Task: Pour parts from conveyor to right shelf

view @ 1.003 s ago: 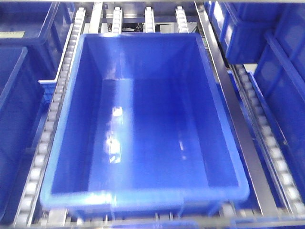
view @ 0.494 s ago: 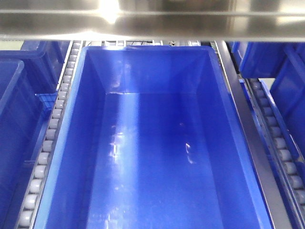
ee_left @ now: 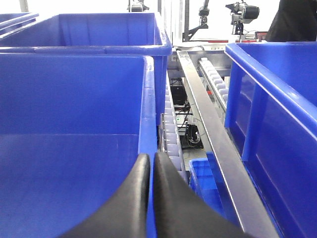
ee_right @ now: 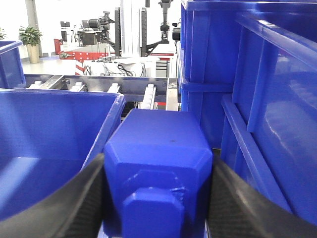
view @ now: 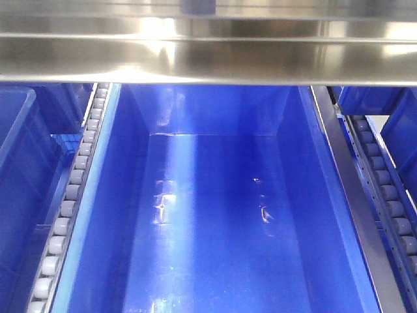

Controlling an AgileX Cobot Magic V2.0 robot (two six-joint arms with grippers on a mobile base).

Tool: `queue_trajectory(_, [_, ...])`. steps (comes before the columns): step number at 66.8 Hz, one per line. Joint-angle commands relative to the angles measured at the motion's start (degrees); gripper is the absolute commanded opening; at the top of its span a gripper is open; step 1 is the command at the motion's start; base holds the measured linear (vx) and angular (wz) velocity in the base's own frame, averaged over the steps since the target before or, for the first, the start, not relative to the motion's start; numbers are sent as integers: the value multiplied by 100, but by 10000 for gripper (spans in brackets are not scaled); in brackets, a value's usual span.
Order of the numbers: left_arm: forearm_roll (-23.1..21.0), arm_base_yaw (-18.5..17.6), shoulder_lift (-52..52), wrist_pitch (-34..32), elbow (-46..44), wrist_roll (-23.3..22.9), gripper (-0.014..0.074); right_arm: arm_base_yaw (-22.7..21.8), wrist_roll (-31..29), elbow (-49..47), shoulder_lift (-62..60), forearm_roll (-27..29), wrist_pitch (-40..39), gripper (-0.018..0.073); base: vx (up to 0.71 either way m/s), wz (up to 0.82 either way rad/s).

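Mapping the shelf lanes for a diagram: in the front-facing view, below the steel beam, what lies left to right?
Left blue bin, left roller rail, centre blue bin, steel rail, right roller rail, right blue bin.

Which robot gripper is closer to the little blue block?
Right. The right gripper has the little blue block squeezed between its fingers. The left gripper is shut, pointing along the rim of a big blue bin, and no block shows in its view.
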Motion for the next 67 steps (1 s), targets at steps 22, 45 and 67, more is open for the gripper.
queue_trajectory(22, [-35,-28,-34,-416,-112,-42,-6,-5,-32,-157,73,0,-466,-4,0,0])
queue_trajectory(45, [-35,-28,-34,-416,-112,-42,-6,-5,-32,-157,73,6,-467,-4,0,0])
queue_trajectory(67, [-35,-28,-34,-416,-112,-42,-6,-5,-27,-157,73,2,-879,-4,0,0])
